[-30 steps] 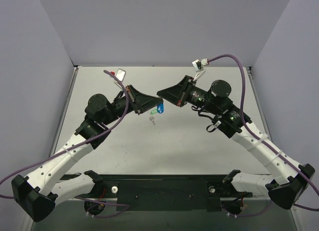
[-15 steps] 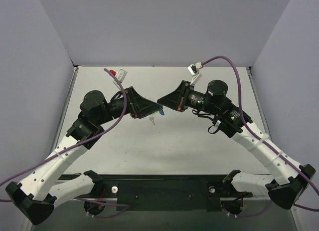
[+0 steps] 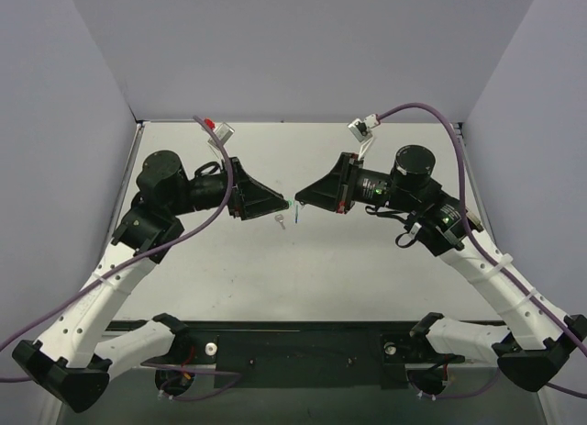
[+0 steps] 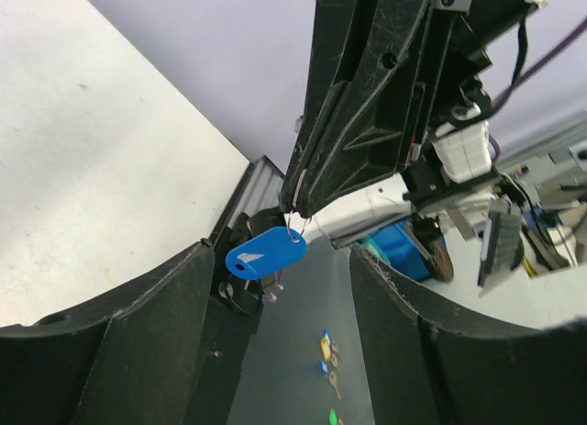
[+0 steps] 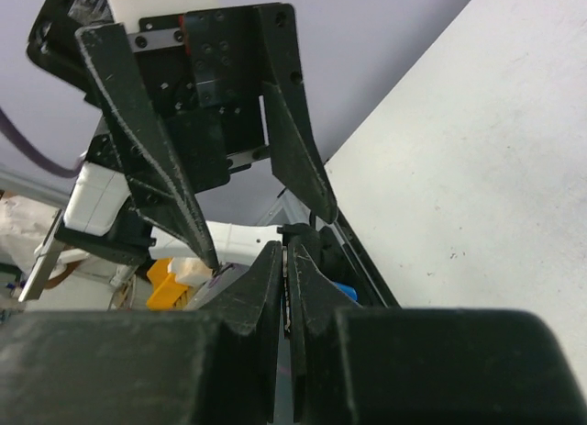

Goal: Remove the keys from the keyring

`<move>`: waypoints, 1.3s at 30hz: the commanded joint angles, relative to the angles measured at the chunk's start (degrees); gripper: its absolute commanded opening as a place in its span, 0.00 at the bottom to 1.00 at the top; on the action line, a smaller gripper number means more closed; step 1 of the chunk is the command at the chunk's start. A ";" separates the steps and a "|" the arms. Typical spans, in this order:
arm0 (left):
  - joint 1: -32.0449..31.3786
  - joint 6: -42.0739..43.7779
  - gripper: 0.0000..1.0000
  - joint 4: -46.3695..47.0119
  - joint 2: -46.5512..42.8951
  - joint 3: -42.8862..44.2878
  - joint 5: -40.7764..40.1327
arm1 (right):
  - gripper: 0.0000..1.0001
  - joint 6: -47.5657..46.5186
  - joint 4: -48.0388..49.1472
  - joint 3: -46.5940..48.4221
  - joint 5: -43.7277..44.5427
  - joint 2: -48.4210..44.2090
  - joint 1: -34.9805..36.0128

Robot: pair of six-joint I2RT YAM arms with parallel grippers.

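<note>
Pale grey table [image 3: 367,260], matte, a few faint specks. Plain lavender-grey panels box it in: back wall [image 3: 293,49] at 12 o'clock, left wall [image 3: 55,122] at 9, right wall [image 3: 541,95] at 3. Metal rail [image 3: 137,140] along the table's 9 o'clock edge. Black mounting plate [image 3: 293,352] at 6. Light even, shadows soft.

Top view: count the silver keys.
1. The silver key lies on the table, just nearer the bases than the left gripper and right gripper tips; others may hide under them.

White table [image 3: 321,269], plain grey walls [image 3: 303,49]
</note>
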 commanded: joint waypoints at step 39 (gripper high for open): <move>-4.21 0.26 0.45 13.41 9.26 7.46 22.82 | 0.00 -2.46 1.53 7.36 -12.18 1.76 -0.90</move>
